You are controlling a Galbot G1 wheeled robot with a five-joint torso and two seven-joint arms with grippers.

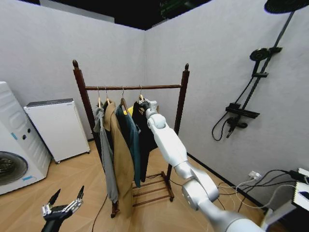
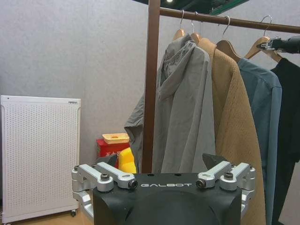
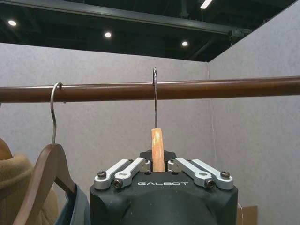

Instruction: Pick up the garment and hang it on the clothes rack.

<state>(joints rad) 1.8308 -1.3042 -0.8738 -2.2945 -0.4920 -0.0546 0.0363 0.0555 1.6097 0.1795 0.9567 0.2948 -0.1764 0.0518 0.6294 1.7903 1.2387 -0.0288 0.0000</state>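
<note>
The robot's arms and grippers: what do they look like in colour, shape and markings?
The right arm is made of smooth, rounded glossy white segments with grey joints. The right gripper and the left gripper each have a black body printed with "GALBOT" in pale letters, and silver metal finger links fastened by dark bolts. In the head view the left gripper shows dark pointed fingertips.

A mock-up of a home laundry or bathroom corner, probably inside a larger hall or lab. Grey partition walls (image 1: 63,43) stop short of a dark open ceiling with spotlights (image 3: 108,34). A washing machine (image 1: 14,145) and a white perforated appliance (image 1: 58,128) stand on wood-look flooring (image 1: 77,183); a black shower set (image 1: 256,77) hangs on one wall, cables (image 1: 251,186) trailing below.
</note>
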